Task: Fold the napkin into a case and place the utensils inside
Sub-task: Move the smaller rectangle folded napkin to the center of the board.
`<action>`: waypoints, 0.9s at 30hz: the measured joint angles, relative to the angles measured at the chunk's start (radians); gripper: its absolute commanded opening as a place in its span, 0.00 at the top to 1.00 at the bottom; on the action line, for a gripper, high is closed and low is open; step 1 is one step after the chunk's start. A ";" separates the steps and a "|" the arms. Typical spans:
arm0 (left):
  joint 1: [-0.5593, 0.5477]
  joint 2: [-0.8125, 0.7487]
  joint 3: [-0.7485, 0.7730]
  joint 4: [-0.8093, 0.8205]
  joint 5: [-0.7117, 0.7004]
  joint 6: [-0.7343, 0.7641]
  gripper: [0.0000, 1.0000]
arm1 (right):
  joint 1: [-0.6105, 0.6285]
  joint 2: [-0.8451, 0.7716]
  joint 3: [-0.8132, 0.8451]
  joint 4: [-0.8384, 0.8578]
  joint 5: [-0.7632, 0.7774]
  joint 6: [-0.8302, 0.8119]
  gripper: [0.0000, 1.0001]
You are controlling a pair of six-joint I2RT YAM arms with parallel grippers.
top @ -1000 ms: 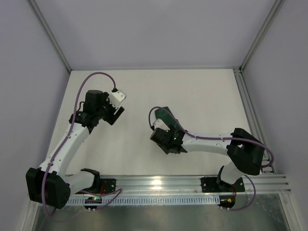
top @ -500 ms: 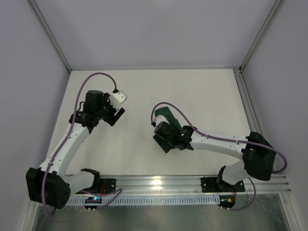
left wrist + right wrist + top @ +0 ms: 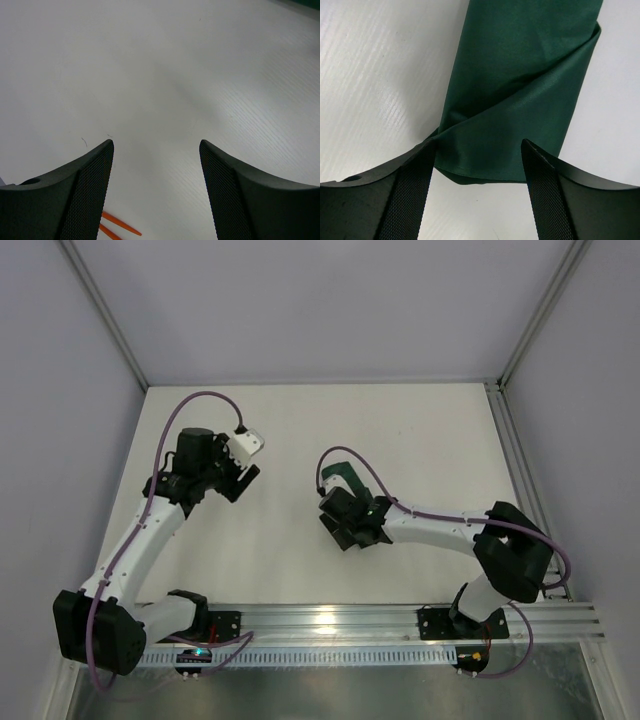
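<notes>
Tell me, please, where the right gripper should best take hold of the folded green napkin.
Probably the near short end of the case, pinched across the narrow width from straight above. It lies flat on the table, its long axis running away from the right gripper, whose open jaws roughly straddle that end.

1. One dark green cloth (image 3: pixel 520 90), matte fabric, folded into a narrow oblong with a diagonal flap.
2. Two thin bright orange plastic slivers (image 3: pixel 121 226); only part of each shows, so I can't say which utensils they are.
3. Two white-and-black jointed robot arms: the left arm (image 3: pixel 140 540) and the right arm (image 3: pixel 440 525).
4. Two black grippers, the left gripper (image 3: pixel 156 145) and the right gripper (image 3: pixel 479 142), with two mesh-faced fingers each, four fingers in all.
5. Two purple cables (image 3: pixel 190 398), one looping off each arm.
6. One white table (image 3: pixel 420 430).
</notes>
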 measured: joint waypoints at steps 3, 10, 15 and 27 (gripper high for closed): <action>0.000 0.000 0.000 -0.002 0.004 0.000 0.28 | 0.000 0.025 -0.012 0.009 -0.009 0.000 0.28; 0.000 0.000 0.000 -0.003 0.009 0.000 0.28 | 0.000 0.052 -0.019 0.011 -0.019 0.000 0.29; 0.000 0.000 0.000 -0.003 0.018 0.002 0.28 | 0.000 0.063 -0.019 -0.007 -0.038 0.001 0.29; 0.000 -0.001 0.000 -0.007 0.027 0.003 0.29 | 0.003 0.139 0.048 -0.051 -0.059 0.005 0.75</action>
